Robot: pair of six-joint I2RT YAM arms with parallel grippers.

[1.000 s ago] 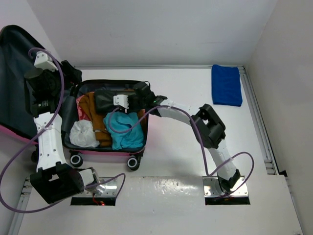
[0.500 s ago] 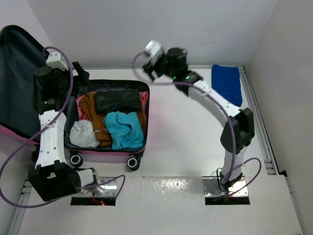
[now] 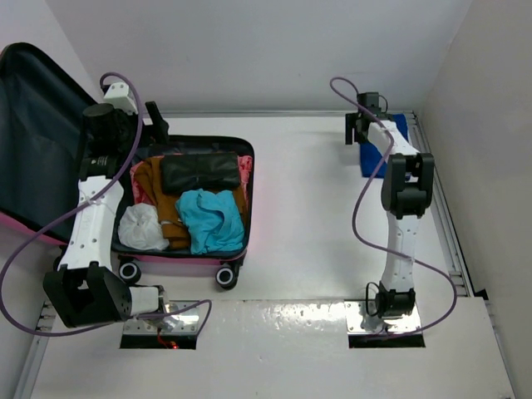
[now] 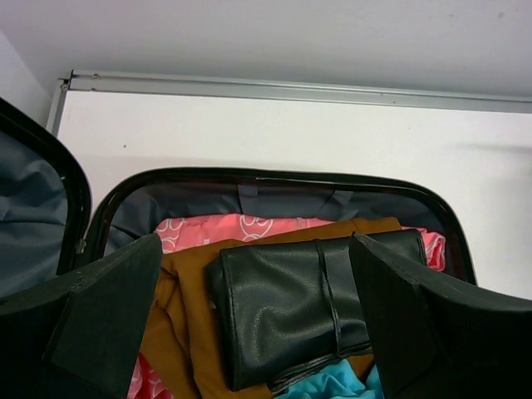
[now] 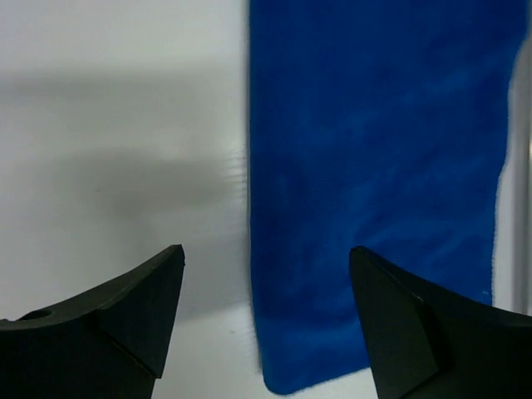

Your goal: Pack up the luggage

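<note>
Over luggage (image 4: pixel 274 176), left fingers (image 4: pixel 108 316) spread wide, empty; right fingers (image 5: pixel 125 316) open, empty above towel (image 5: pixel 374 166): soft, limp, likely light; pinch its edge.

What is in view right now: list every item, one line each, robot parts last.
luggage: one, bright pink, lying open at the table's left, lid up
pouch: one, black, in the luggage on top of the clothes
garment: one, orange-brown, under the pouch
patterned cloth: one, pink, at the far wall of the luggage
top: one, teal, near right part of the luggage
bundle: one, white, near left part
towel: one, blue, folded, far right of the table
table: one, white
left end effector: open, above the pouch
right end effector: open, over the towel's left edge
</note>
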